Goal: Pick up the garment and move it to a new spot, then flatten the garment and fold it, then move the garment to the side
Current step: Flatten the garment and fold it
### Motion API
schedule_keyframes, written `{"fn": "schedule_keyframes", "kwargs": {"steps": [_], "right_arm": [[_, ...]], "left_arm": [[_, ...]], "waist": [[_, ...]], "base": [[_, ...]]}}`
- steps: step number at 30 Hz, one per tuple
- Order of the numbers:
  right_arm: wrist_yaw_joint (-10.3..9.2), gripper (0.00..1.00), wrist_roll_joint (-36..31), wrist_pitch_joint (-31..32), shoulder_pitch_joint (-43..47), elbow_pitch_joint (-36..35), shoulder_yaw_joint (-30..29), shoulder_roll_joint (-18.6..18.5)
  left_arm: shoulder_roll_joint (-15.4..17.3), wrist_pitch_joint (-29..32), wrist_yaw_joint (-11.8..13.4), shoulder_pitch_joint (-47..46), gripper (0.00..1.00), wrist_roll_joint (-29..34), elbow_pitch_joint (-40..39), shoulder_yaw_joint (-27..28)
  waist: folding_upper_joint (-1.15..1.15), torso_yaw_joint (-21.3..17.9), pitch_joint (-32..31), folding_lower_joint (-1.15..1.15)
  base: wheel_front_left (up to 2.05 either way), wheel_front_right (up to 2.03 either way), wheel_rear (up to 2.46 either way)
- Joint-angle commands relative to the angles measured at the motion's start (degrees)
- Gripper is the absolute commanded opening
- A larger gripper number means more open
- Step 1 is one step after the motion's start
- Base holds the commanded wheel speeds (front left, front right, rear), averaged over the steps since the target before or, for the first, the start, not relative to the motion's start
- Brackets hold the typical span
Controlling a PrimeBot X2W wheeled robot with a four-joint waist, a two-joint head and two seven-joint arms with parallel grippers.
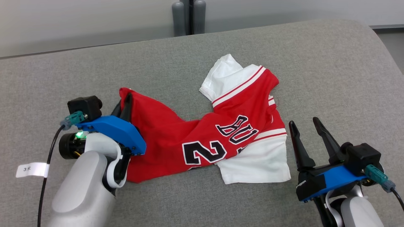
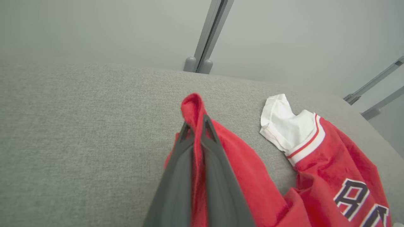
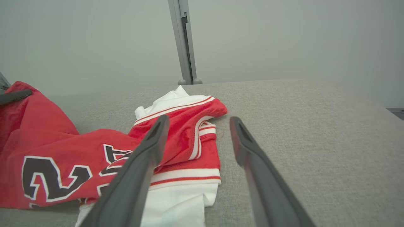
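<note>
**Fig.** The soft red-and-white jersey garment (image 1: 176,132), numbered in black, is lying rumpled on the grey woven cushion (image 1: 315,63). One red corner is standing up in my left gripper (image 1: 125,102), whose jaws are closed tight on that cloth. I am judging the fabric light, limp and apt to drag, with hems and corners offering the surest hold. My right gripper (image 1: 303,122) is hovering just beside the garment's white end, jaws spread wide and holding nothing.

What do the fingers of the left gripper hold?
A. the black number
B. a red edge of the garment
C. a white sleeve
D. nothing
B: in the left wrist view, the left gripper is shut on a red edge of the garment.
</note>
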Motion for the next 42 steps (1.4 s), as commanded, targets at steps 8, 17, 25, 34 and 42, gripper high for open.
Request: {"fn": "schedule_keyframes", "kwargs": {"steps": [8, 17, 25, 34, 42], "right_arm": [[0.03, 1.0, -0.5, 0.1, 0.0, 0.6, -0.1, -0.1], [0.03, 1.0, -1.0, 1.5, 1.7, -0.1, -0.1, -0.1], [0.03, 1.0, -0.5, 2.0, 2.8, -1.0, 0.1, -0.1], [0.03, 1.0, -0.3, 2.0, 2.7, -1.4, -0.1, -0.1], [0.03, 1.0, 0.0, 1.7, 2.6, -0.9, -0.2, -0.1]], "left_arm": [[-0.6, -9.0, -2.9, -5.4, 1.0, 2.6, 11.2, -0.7], [0.5, -8.6, -6.5, 0.5, 1.0, 2.4, 11.6, -3.7], [4.0, 2.3, -9.1, 6.6, 1.0, 0.4, 6.6, -8.0], [6.0, 9.2, -7.5, 9.0, 1.0, -2.3, 1.9, -7.9], [7.1, 10.0, -7.0, 10.9, 1.0, -2.3, -3.9, -8.5]], "waist": [[0.0, 1.4, -0.8, 0.0], [0.0, 5.2, -4.4, 0.0], [0.0, 5.7, -4.6, 0.0], [0.0, 5.1, -3.5, 0.0], [0.0, 4.9, -3.3, 0.0]], "base": [[0.0, 0.0, 0.0], [0.0, 0.0, 0.0], [0.0, 0.0, 0.0], [0.0, 0.0, 0.0], [0.0, 0.0, 0.0]]}}
